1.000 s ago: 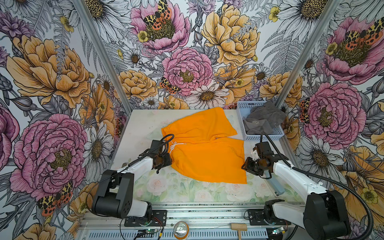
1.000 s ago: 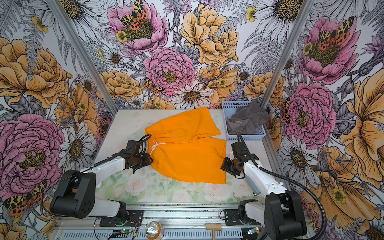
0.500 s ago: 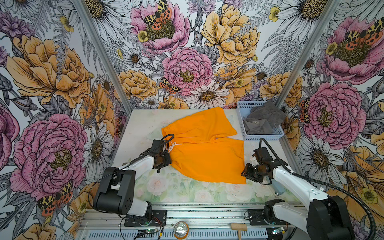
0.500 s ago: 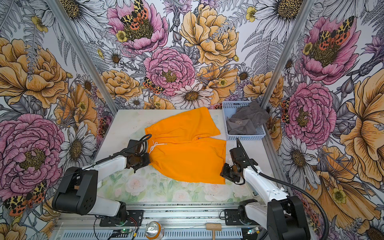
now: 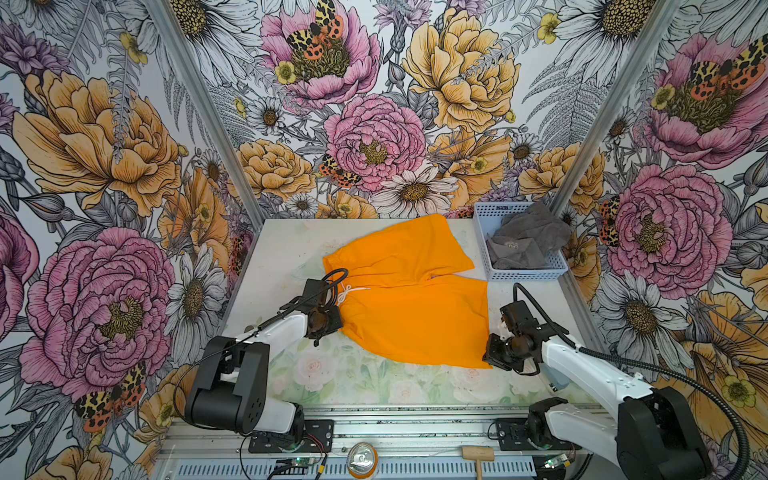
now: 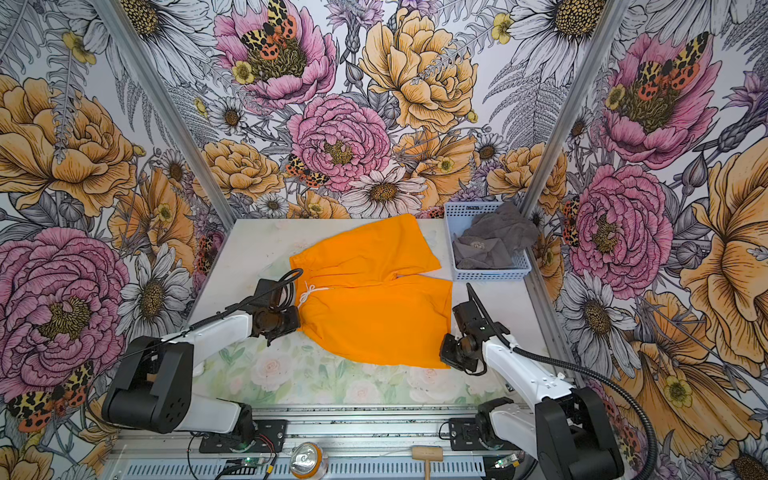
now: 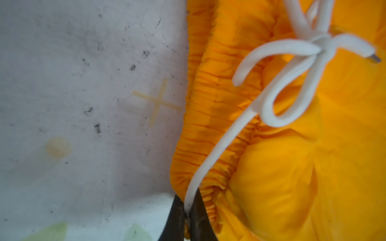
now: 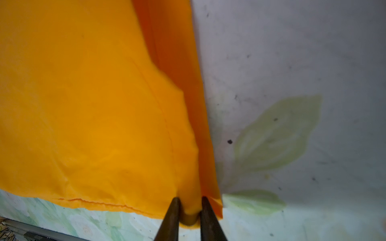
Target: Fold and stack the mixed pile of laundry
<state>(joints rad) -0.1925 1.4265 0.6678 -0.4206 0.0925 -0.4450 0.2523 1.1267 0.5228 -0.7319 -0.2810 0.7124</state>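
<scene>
In both top views the bright orange shorts (image 5: 415, 307) (image 6: 374, 316) lie spread flat on the table, waistband to the left, with the white drawstring (image 5: 347, 291) tied in a bow. My left gripper (image 5: 338, 322) (image 6: 299, 322) is at the near waistband corner. In the left wrist view it (image 7: 187, 210) is shut on the gathered waistband (image 7: 208, 125) and one drawstring strand (image 7: 219, 146). My right gripper (image 5: 486, 357) (image 6: 442, 355) is at the near right hem corner. The right wrist view shows it (image 8: 189, 208) closing on a pinch of that leg's fabric (image 8: 94, 104). The dark grey towel (image 5: 523, 241) (image 6: 490, 237) sits crumpled in the basket.
The pale blue perforated basket (image 5: 528, 274) (image 6: 490, 274) stands at the back right against the wall. The floral mat (image 5: 374, 382) covers the table's front. A can (image 5: 362, 457) and a wooden mallet (image 5: 478, 455) lie on the front rail. Flowered walls close three sides.
My right gripper slid forward along the leg hem to the near corner and is closing on it. My left gripper closed on the waistband and stayed put.
</scene>
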